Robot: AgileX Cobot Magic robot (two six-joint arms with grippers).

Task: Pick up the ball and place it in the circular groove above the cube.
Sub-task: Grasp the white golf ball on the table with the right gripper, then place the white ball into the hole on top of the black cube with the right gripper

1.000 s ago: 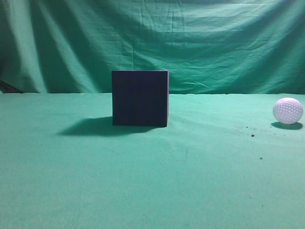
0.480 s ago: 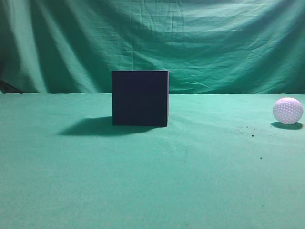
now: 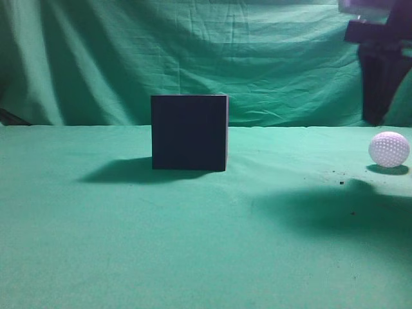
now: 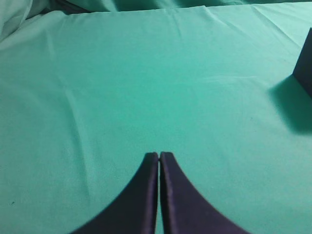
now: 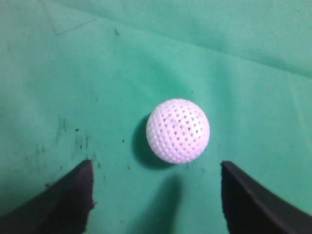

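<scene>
— Above the green cloth [image 3: 206, 257] at the far right, what is the right gripper [image 5: 156, 187] doing?
— It hangs with its jaws spread wide, the ball [image 5: 178, 130] lying on the cloth just ahead of the gap, touching neither finger.
— And in the exterior view?
— The right gripper [image 3: 380, 84] hangs above the ball [image 3: 389, 149], clear of it. The cube [image 3: 189, 132] stands well apart, mid-table.
— The left gripper [image 4: 159, 157]?
— Its fingertips are pressed together, holding nothing, over bare cloth; the cube's corner [image 4: 305, 68] shows at the right edge.

A white dimpled ball [image 5: 178, 130] and a navy-black cube [image 3: 189, 132] sit on green cloth [image 3: 193, 244].
</scene>
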